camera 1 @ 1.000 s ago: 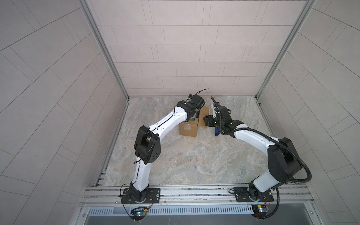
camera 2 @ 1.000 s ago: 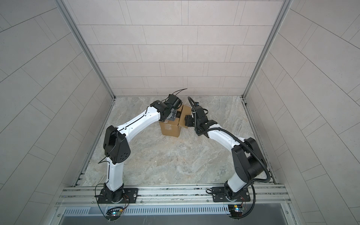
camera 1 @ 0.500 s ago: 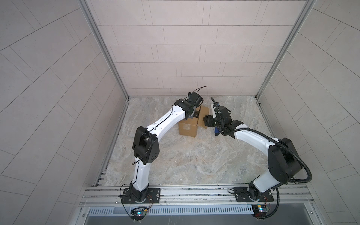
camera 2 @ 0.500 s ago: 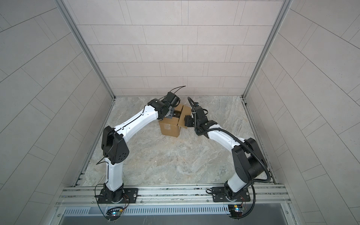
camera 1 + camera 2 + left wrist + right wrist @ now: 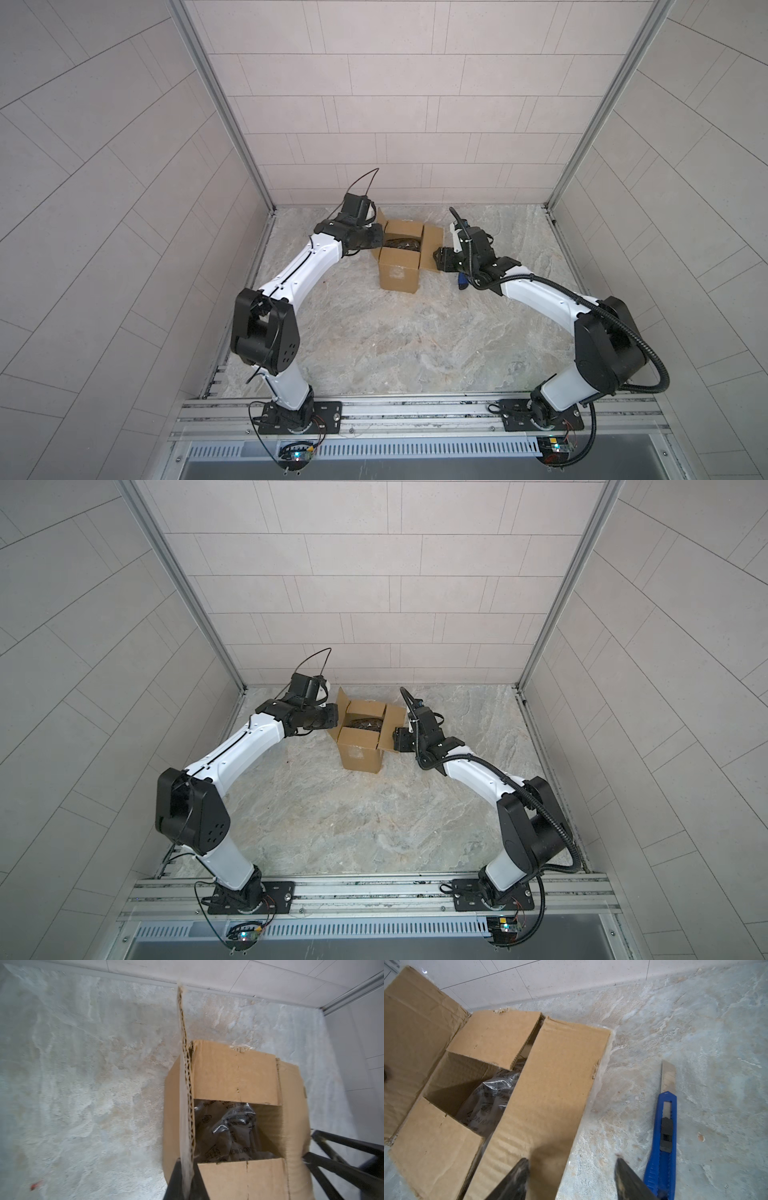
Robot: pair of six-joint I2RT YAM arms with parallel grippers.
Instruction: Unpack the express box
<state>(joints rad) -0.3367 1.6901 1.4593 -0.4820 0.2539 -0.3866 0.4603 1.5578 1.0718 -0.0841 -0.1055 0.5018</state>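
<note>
1. Express box (image 5: pixel 398 270) was seen at far centre of floor (image 5: pixel 374 332), flaps opened, grey bag (image 5: pixel 226 1130) inside.
2. Left gripper (image 5: pixel 186 1164) was clamped on its left flap (image 5: pixel 182 1084).
3. Right gripper (image 5: pixel 572 1158) jaws were held wide apart over right flap (image 5: pixel 550 1095).

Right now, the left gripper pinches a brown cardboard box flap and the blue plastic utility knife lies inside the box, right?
No: the blue plastic utility knife lies on the tabletop beside the brown cardboard box (right wrist view).
</note>
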